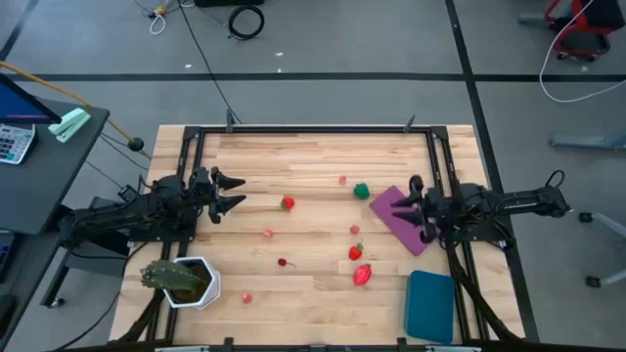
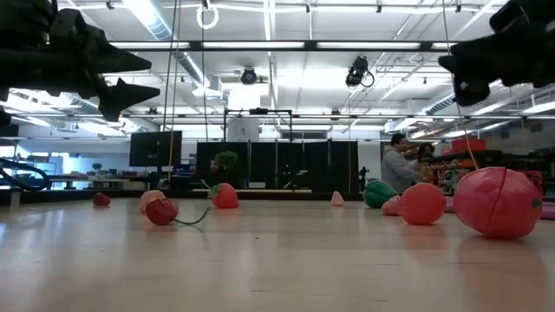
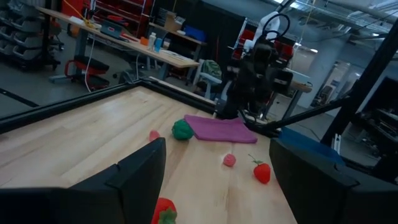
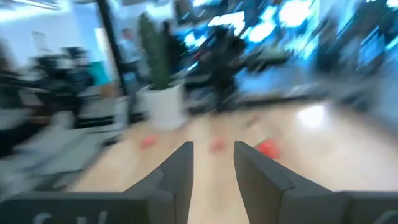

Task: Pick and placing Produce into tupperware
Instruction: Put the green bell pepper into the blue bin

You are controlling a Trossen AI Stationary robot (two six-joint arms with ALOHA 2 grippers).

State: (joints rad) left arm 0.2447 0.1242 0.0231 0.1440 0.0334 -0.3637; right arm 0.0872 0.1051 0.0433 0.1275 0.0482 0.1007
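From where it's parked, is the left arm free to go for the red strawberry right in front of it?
Probably yes. The left gripper is open and empty, pointing toward the red strawberry, with only bare wooden table between them. The plant pot sits off to the side, not in the path.

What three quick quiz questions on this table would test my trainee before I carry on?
1. True or false: the tupperware already holds produce.
2. Which gripper hangs over the purple sheet: A left, B right?
3. What colour is the one produce piece beside that sheet?

Key:
1. False; it looks empty.
2. B; the right gripper is above it, while the left gripper is open near a strawberry.
3. Green.
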